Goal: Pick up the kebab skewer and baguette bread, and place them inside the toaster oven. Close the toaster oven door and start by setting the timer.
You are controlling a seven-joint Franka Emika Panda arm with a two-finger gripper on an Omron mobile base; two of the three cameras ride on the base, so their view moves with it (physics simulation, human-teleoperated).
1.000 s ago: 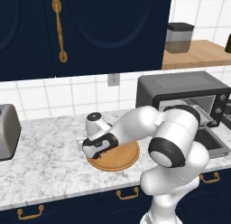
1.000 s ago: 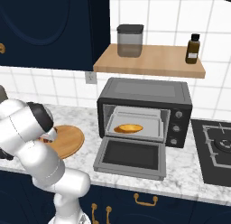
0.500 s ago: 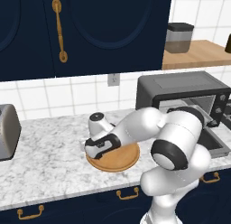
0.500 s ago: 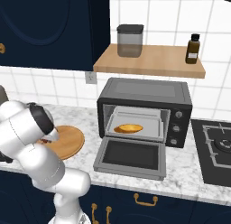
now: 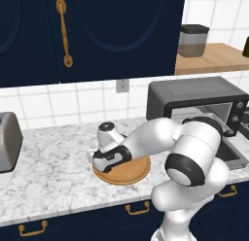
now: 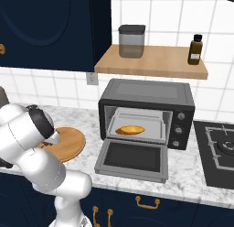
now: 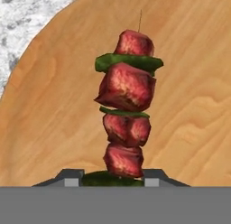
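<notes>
A white robot arm reaches down and to its left over a marble counter (image 5: 53, 172), its gripper (image 7: 113, 179) lowered onto a round wooden plate (image 5: 127, 172). Seen from the hand, the kebab skewer (image 7: 127, 105) lies on the plate directly ahead of the gripper, running away from it: dark red meat chunks with green slices between them and a thin stick tip at the far end. The two finger tips (image 7: 72, 177) sit on either side of the skewer's nearest end, a green piece between them; whether they are pressing on it or merely standing apart around it cannot be told. Well off to the hand's right stands the toaster oven (image 6: 148, 110), a dark grey box with knobs on its right side. The toaster oven door (image 6: 132, 159) is dropped open and lies flat toward the counter's front edge. The baguette bread (image 6: 130, 129) rests inside on the oven's tray. Above the oven, a wooden shelf (image 6: 153, 61) carries a grey canister (image 6: 131, 40) and a brown bottle (image 6: 195, 49).
</notes>
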